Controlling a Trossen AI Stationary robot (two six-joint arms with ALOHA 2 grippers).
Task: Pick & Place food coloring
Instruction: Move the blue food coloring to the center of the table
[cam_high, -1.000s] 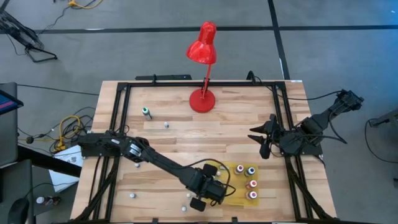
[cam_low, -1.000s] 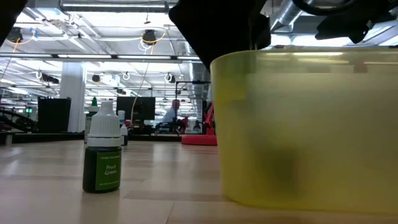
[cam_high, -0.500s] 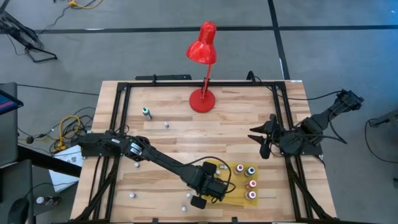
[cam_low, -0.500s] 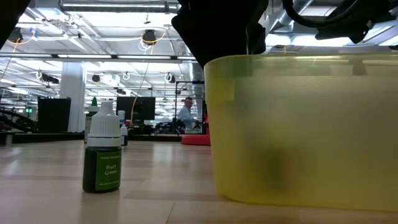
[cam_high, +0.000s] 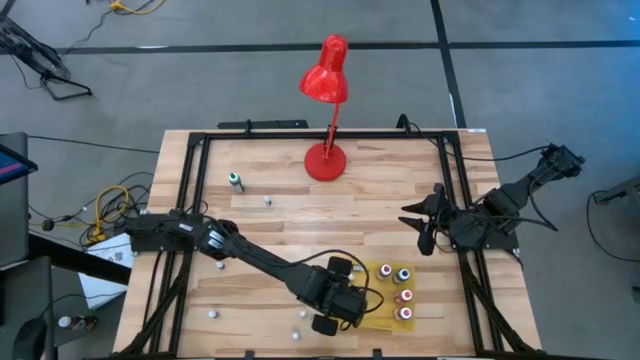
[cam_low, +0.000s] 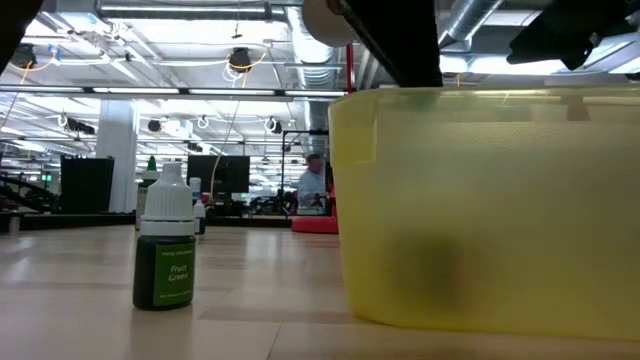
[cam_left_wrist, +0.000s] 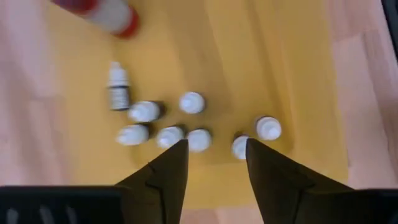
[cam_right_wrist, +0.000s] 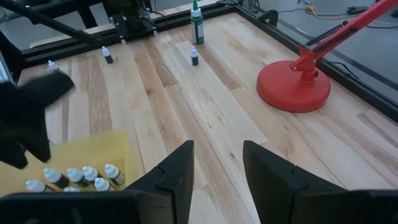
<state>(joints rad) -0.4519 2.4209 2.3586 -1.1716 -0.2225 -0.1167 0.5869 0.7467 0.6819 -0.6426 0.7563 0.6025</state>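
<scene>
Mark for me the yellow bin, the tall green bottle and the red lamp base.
yellow bin (cam_low: 480, 210), low view, front wall.
tall green bottle (cam_low: 165, 270), low view, label.
red lamp base (cam_right_wrist: 293, 87), right wrist view, top of the round foot.

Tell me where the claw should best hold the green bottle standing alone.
Probably the straight body of the green bottle, under its white cap, coming from above. It stands upright, and the cap narrows upward, so a hold there may slip.
</scene>
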